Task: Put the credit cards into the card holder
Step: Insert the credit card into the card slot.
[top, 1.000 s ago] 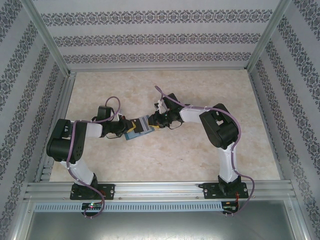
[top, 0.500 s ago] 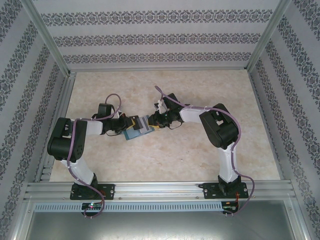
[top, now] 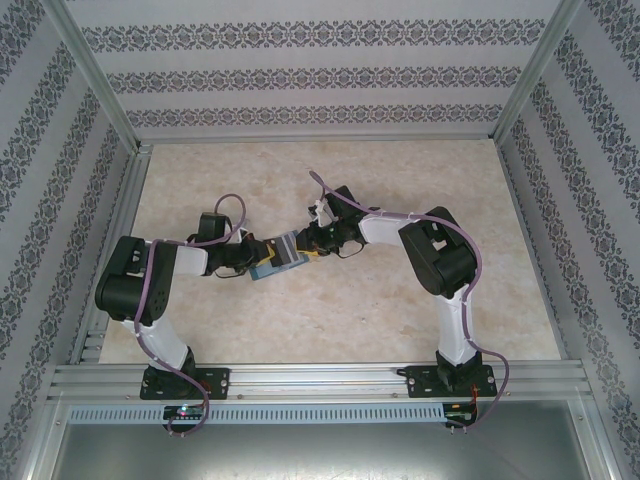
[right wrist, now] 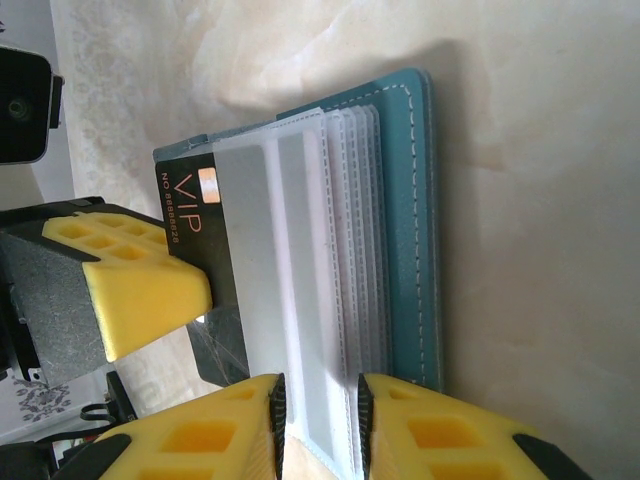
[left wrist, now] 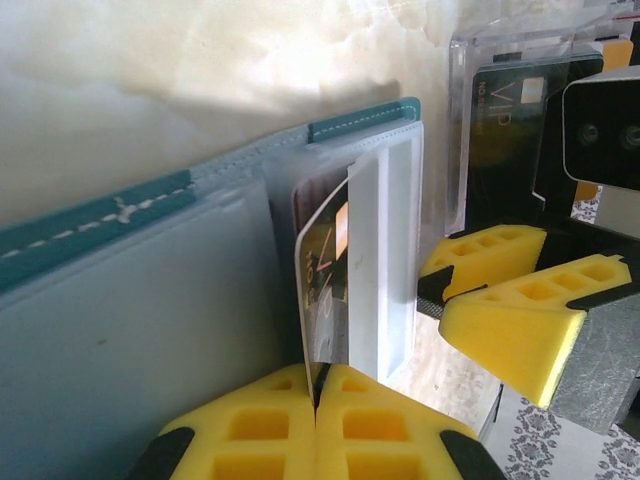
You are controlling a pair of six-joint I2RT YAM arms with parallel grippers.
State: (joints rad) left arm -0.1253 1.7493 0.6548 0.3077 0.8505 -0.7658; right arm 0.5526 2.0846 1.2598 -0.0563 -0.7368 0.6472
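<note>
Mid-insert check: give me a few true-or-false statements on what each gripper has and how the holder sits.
1. The left gripper is shut on a card. True.
2. The card holder lies closed. False: it is open, with its sleeves fanned out.
3. The right gripper hangs open, clear of the holder. False: its fingers pinch the edge of the sleeves.
4. The holder's cover is teal. True.
</note>
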